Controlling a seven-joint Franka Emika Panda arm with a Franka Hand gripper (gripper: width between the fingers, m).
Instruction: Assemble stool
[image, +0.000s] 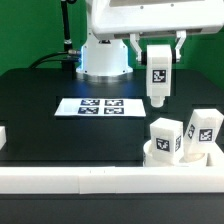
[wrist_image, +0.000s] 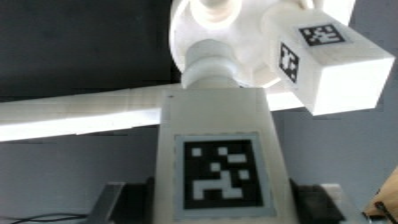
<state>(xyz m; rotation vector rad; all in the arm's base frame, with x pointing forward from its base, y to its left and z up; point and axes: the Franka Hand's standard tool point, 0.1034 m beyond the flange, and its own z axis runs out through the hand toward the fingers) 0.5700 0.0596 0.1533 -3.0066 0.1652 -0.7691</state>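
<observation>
Exterior view: the gripper (image: 158, 52) is clamped on a leg (image: 157, 88), which hangs clear of the table with its long axis upright. The seat (image: 185, 158) lies lower, toward the exterior view's right, just behind the front rail (image: 90, 180), and two other legs (image: 166, 136) stand on it.

Wrist view: the leg (wrist_image: 219, 130) sits between dark fingers (wrist_image: 121, 200). Its far end points at what looks like the seat (wrist_image: 210, 40), so the move probably goes down and across.

White leg (image: 157, 78) aloft, two legs (image: 165, 137) on seat (image: 186, 153)
</observation>
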